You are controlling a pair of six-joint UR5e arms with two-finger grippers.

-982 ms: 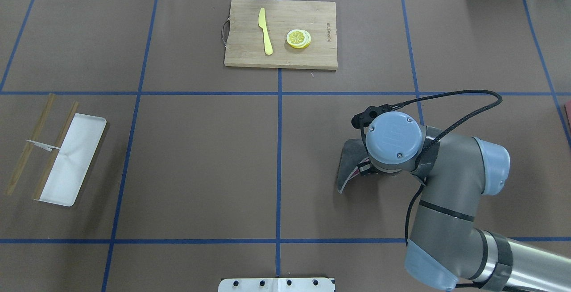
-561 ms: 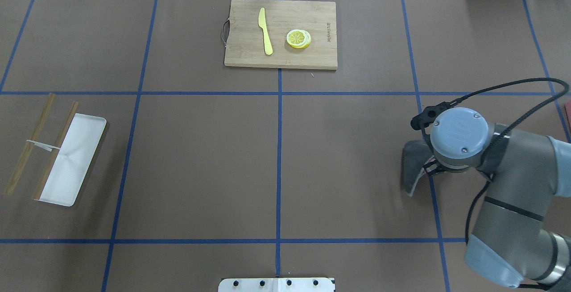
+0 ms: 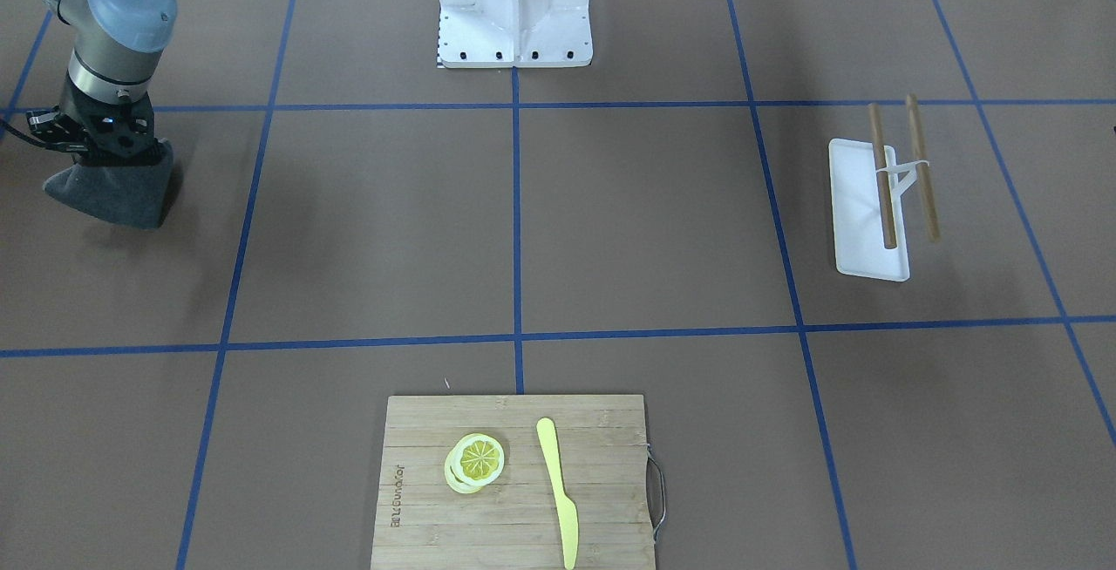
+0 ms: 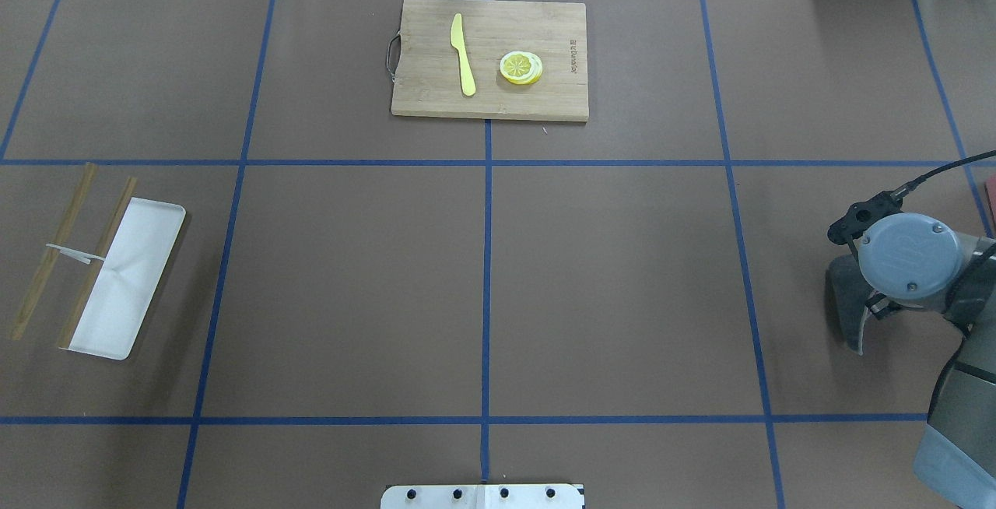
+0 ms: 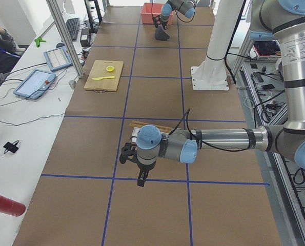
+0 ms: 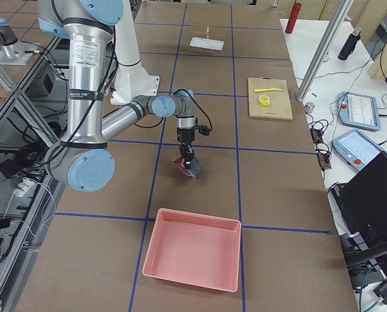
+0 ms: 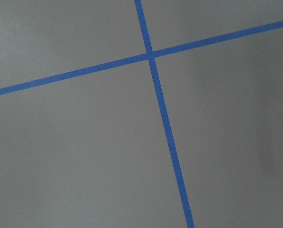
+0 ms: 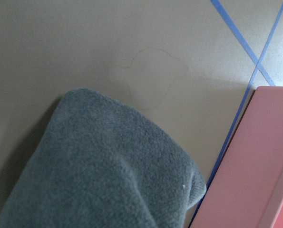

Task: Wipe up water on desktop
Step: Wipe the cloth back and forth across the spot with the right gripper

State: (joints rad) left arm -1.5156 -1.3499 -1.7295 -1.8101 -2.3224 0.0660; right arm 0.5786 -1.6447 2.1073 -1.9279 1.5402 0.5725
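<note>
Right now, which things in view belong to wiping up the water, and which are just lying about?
Belongs to the job: desktop; grey cloth, gripped in the right hand; faint outlined patch on the desktop beside the cloth, possibly the water.

Lying about: cutting board with yellow knife and lemon slices; white tray; two wooden sticks; pink bin.

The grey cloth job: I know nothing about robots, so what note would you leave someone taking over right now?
Right gripper: shut on the grey fleecy cloth, low over the matte brown desktop, near the pink plastic tray; contact unclear.
Left gripper: over bare desktop; open or shut, cannot tell.
Done: no pooled water shows in the wide views.
To do: a faint-edged, wet-looking patch just past the cloth probably needs a wipe.
</note>
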